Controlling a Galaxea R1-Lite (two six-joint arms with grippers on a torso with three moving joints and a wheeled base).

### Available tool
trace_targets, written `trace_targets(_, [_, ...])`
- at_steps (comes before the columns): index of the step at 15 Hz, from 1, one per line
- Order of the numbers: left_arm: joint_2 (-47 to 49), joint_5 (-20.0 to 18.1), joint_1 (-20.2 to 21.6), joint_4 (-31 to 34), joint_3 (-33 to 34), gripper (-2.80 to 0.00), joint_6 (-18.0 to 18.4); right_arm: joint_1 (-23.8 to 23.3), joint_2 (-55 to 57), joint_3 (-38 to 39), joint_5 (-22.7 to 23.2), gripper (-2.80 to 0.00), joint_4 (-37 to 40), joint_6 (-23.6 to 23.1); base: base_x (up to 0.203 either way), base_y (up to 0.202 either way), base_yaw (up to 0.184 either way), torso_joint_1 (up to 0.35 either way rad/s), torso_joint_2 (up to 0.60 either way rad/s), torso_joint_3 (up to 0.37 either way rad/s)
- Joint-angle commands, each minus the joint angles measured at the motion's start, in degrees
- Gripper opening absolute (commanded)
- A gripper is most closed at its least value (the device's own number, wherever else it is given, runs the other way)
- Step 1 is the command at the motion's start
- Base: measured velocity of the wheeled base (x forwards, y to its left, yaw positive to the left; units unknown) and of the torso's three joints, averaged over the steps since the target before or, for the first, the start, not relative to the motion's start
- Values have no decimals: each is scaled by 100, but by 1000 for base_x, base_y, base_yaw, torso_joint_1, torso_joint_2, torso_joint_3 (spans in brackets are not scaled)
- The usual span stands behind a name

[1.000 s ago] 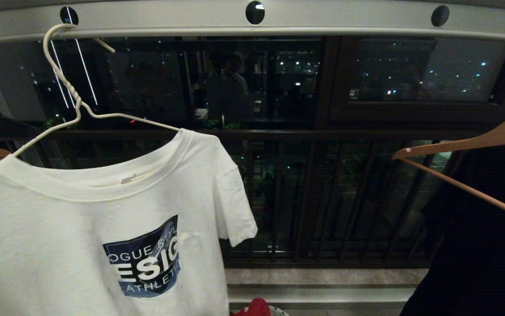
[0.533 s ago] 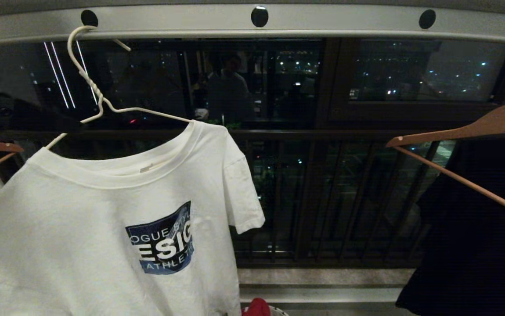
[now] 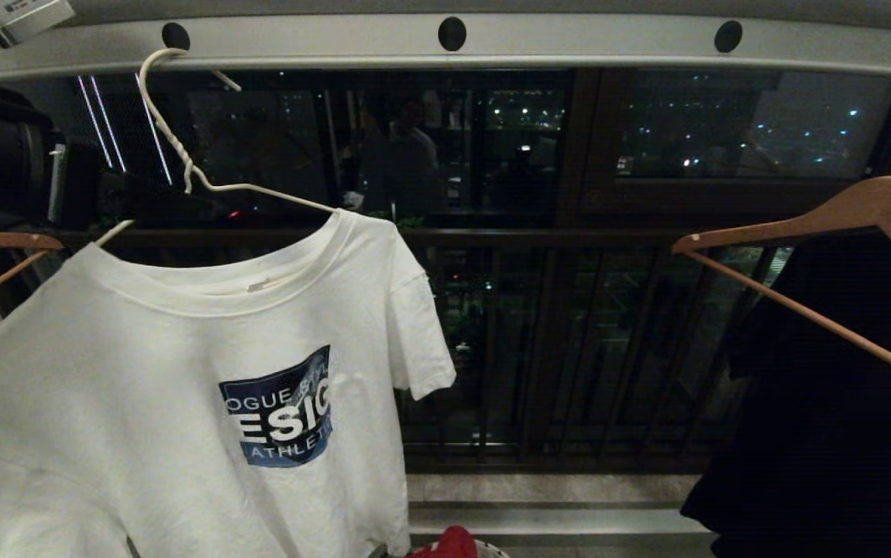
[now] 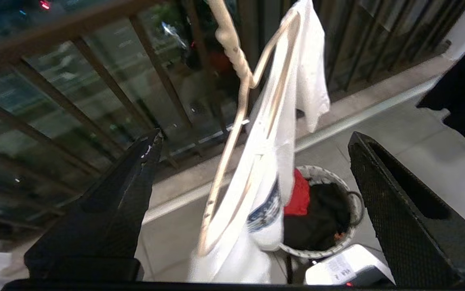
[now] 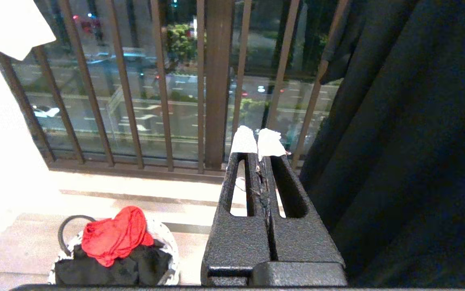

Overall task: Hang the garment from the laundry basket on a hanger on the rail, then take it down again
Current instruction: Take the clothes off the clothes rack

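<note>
Hanging on the hanger (image 3: pixel 182 167) hooked over the rail (image 3: pixel 569 39) at far left, the garment (image 3: pixel 182 372) could slide off if the wide-open left gripper (image 4: pixel 252 145) jaws knock the wire; the right gripper (image 5: pixel 258 141) jaws are closed, empty.

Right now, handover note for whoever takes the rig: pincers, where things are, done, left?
Left pincer: open, empty, fingers apart either side of the hanger's neck without touching it.
Right pincer: shut, empty, parked low by the balcony railing.
T-shirt: on the white wire hanger, whose hook sits over the rail.
Laundry basket: on the floor below, with a red cloth and dark clothes in it.
Black garment on a wooden hanger hangs to the right.
Done: hanging.
Left: take the T-shirt down again.
</note>
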Motion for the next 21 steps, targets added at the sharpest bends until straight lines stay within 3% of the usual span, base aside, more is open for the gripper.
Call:
trace_targets(1, [69,-43,0,-137,43,0,-53,2,9,9,3,-280,4,-5,0,0,0,0,0,0])
trace_targets(6, [78,-36,0,-264,149,0,-125,2,6,9,3,-280,-1,-5,0,0,0,0,0,0])
trace_targets(7, [78,-36,0,-264,140,-280,-125,2,9,9,3,-280,4,-5,0,0,0,0,0,0])
trace_targets(21, [-151,-36,5,-264,122,-280,-99,2,9,9,3,-280,-5,-5,0,0,0,0,0,0])
